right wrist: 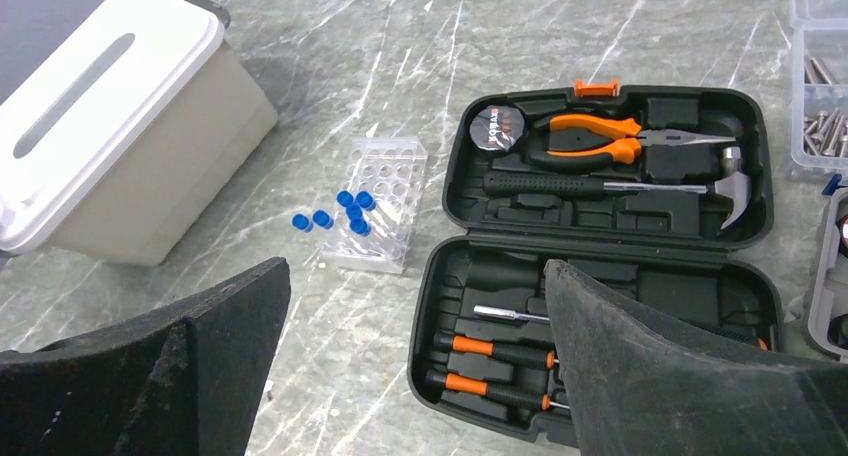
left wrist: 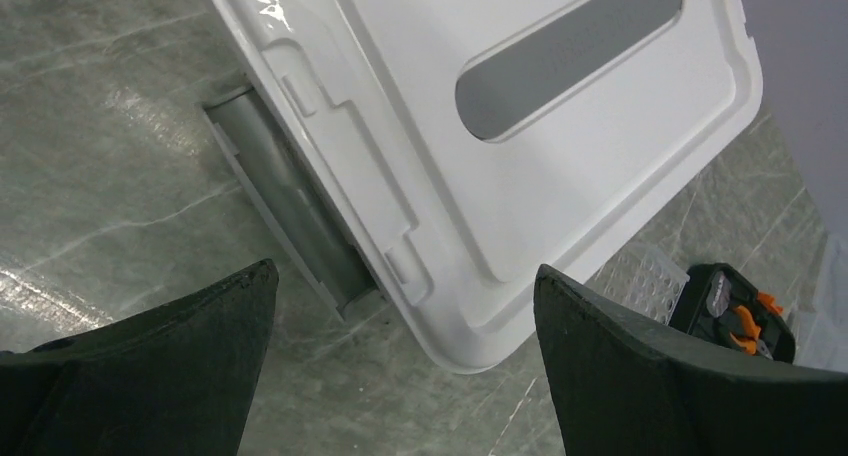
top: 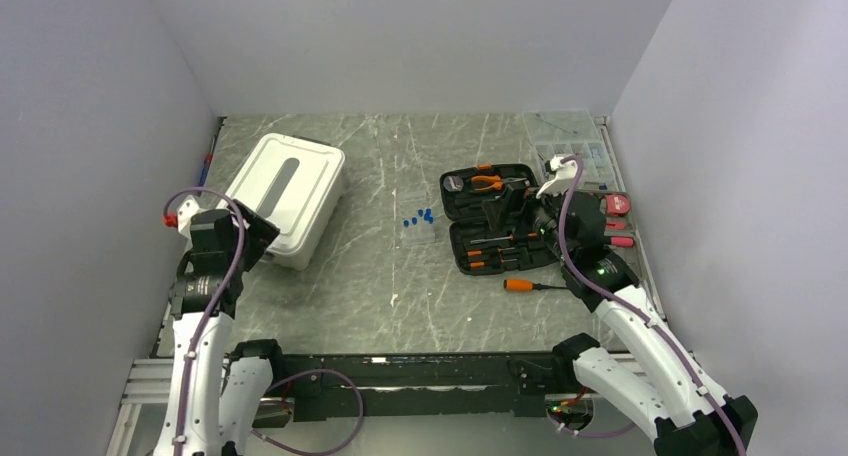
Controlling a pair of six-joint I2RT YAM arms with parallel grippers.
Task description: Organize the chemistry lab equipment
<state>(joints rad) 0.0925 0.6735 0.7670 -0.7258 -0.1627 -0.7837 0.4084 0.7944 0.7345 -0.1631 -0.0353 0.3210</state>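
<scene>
Several tiny blue caps lie on and beside a flat clear perforated rack in the middle of the table. In the right wrist view the caps sit on the rack, two of them on the table to its left. The rack's corner also shows in the left wrist view. My left gripper is open and empty above the near corner of the white bin. My right gripper is open and empty over the black tool case. No rod or light-blue pieces can be made out.
The white lidded bin stands at the left. The open black tool case with orange-handled tools lies right of the rack, a loose orange screwdriver in front of it. A clear compartmented parts box sits at the back right.
</scene>
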